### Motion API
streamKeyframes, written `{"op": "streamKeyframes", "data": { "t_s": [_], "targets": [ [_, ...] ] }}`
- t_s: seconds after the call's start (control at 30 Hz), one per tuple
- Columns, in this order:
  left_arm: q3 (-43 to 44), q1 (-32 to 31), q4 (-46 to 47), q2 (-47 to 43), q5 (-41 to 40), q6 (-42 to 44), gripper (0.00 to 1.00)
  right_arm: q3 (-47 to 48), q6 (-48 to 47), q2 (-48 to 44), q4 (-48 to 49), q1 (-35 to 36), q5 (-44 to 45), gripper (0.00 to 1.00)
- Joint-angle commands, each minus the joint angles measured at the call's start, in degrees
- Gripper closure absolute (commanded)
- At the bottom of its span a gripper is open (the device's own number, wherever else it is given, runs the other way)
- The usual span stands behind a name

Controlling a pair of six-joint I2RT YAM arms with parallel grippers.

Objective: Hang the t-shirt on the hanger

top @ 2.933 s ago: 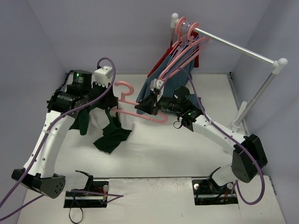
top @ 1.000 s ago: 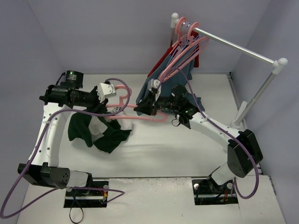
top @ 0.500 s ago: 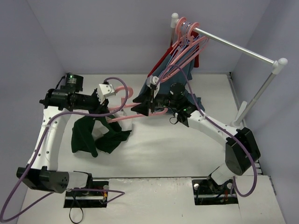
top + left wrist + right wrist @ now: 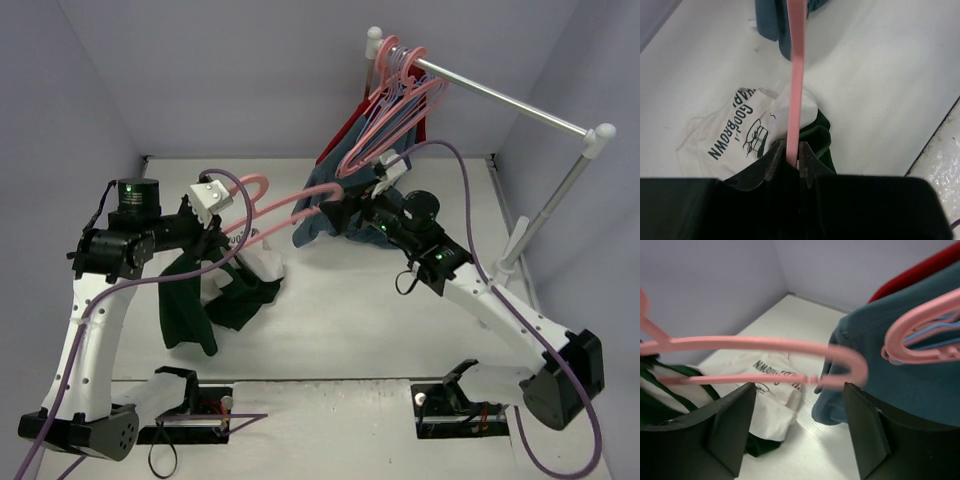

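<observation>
T-shirt point(image 4: 240, 298) work is at an early-to-middle stage, as far as I can judge. Well to the left of the clothes rail point(image 4: 500, 100), the cream shirt with dark green sleeves hangs in a bunch: one dark green fold drops from beneath the left gripper point(image 4: 213, 222), while the printed chest panel point(image 4: 735, 135) and the other green part sag onto the white table point(image 4: 400, 330).

The pink hanger point(image 4: 300, 197) is off the rail and held in the air, slanting from the left gripper up toward the rail's loaded end. In the left wrist view that gripper point(image 4: 790, 152) is clamped tight on the hanger's bar point(image 4: 796, 75). Whether cloth is pinched with it I cannot tell.

The right gripper point(image 4: 335, 208), on the side nearer the rail, has its fingers point(image 4: 735, 410) spread wide. The hanger's rounded shoulder point(image 4: 850, 370) floats between them and is not gripped. Just behind it hangs the blue-grey garment point(image 4: 890, 390), with the red garment point(image 4: 350, 120) beyond on the rail.

Done: a hanger taken and brought to the shirt, and cloth gathered at its far end. Left: the free shoulder is bare, so the neck must be drawn over it and the shirt evened out.
</observation>
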Motion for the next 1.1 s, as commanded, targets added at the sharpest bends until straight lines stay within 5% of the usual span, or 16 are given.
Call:
{"op": "streamKeyframes", "data": {
  "t_s": [0.0,0.13,0.3,0.47,1.07],
  "targets": [
    [0.66,0.12,6.59,-1.47,-1.76,-5.34,1.00,-3.55,11.85,-3.57,-0.33,5.20,12.85,0.42],
    [1.10,0.09,7.91,-1.26,-2.85,-8.14,1.00,-7.74,17.67,-1.77,0.43,16.69,22.82,0.56],
    [0.40,-0.30,8.71,-0.89,-2.67,-9.21,1.00,-10.88,27.50,4.11,5.60,23.24,30.73,0.53],
    [-0.53,-1.58,8.77,-1.24,-2.00,-9.55,1.00,-8.97,33.32,12.03,11.19,25.71,31.56,0.44],
    [-0.85,-3.22,8.68,-2.90,-1.38,-10.39,1.00,1.91,34.41,32.55,21.74,27.90,23.42,0.47]
  ]
}}
